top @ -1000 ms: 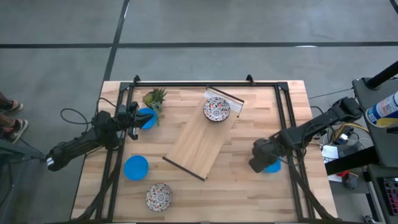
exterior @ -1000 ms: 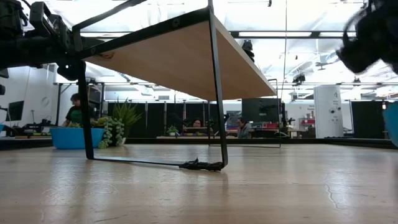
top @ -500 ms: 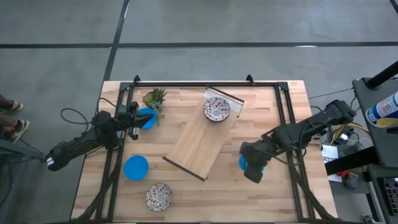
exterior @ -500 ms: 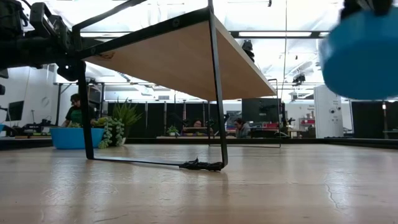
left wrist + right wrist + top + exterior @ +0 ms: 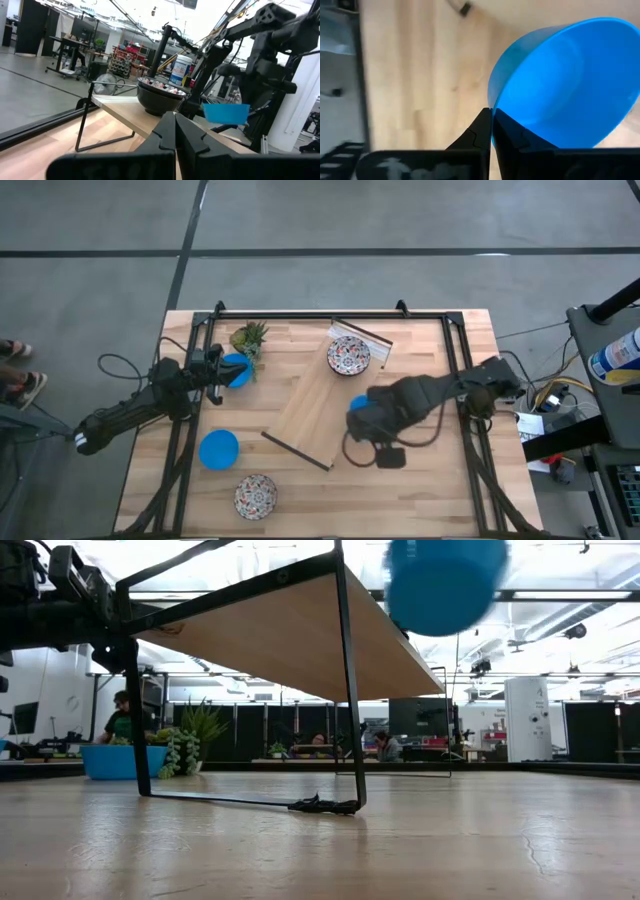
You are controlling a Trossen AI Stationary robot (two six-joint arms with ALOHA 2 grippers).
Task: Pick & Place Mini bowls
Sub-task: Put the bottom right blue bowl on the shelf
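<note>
High view: a blue mini bowl (image 5: pixel 359 405) is held in the air by the right gripper (image 5: pixel 366 423), over the right edge of the long wooden board (image 5: pixel 318 412). Right wrist view shows the two dark fingers (image 5: pixel 479 132) pinched together on the rim of this bowl (image 5: pixel 560 82), the bowl tilted with its hollow turned to the camera. In the low view the same bowl (image 5: pixel 444 582) is seen raised high, clear of the table (image 5: pixel 320 845) and above the board's tilted underside (image 5: pixel 290 638).

A patterned mini bowl (image 5: pixel 348 355) is set on the far end of the board, which is propped on a thin black wire stand (image 5: pixel 340 690). A second blue bowl (image 5: pixel 234 369) is placed off the board's left side, just beside the small green plant (image 5: pixel 249 336). A third blue bowl (image 5: pixel 218 449) is found left of the board's near end, and another patterned bowl (image 5: pixel 255 496) nearer still to the table's front edge.

The left gripper (image 5: pixel 212 372) is held beside the blue bowl by the plant, well to the left of the board; in the left wrist view its fingers (image 5: pixel 186 137) are seen closed together with nothing between them. People are seen seated in the room beyond the table.
</note>
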